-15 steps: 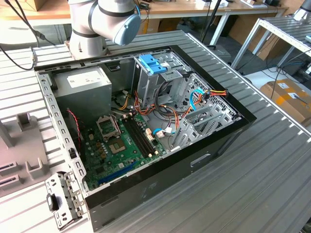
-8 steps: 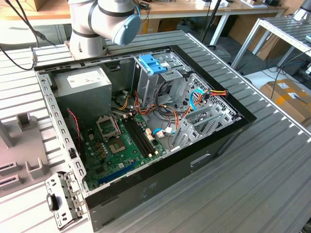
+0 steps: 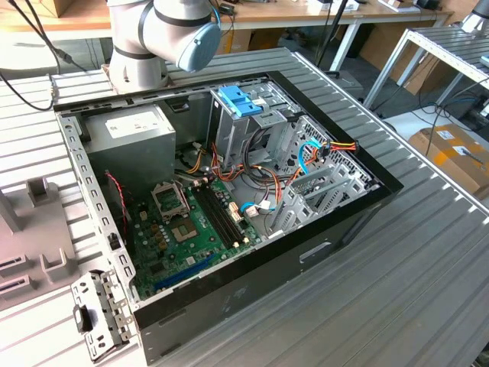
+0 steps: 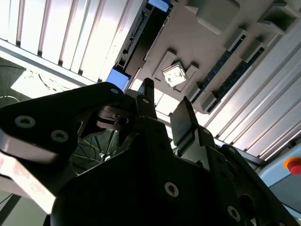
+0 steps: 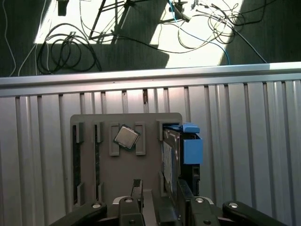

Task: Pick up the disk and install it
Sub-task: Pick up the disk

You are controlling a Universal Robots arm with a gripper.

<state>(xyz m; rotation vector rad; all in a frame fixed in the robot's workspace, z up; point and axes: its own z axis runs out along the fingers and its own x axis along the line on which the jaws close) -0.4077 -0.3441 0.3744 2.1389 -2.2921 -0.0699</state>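
Fingers (image 5: pixel 136 188): spread, empty, near the disk (image 5: pixel 170 150) standing in its holder (image 5: pixel 124 167).
Risk: a misaligned finger could tip the disk.

No legible text or labels

A workshop is indicated: ribbed metal bench (image 3: pixel 412 306) under the opened computer case (image 3: pixel 252 294), wooden desks (image 3: pixel 306 11) beyond it
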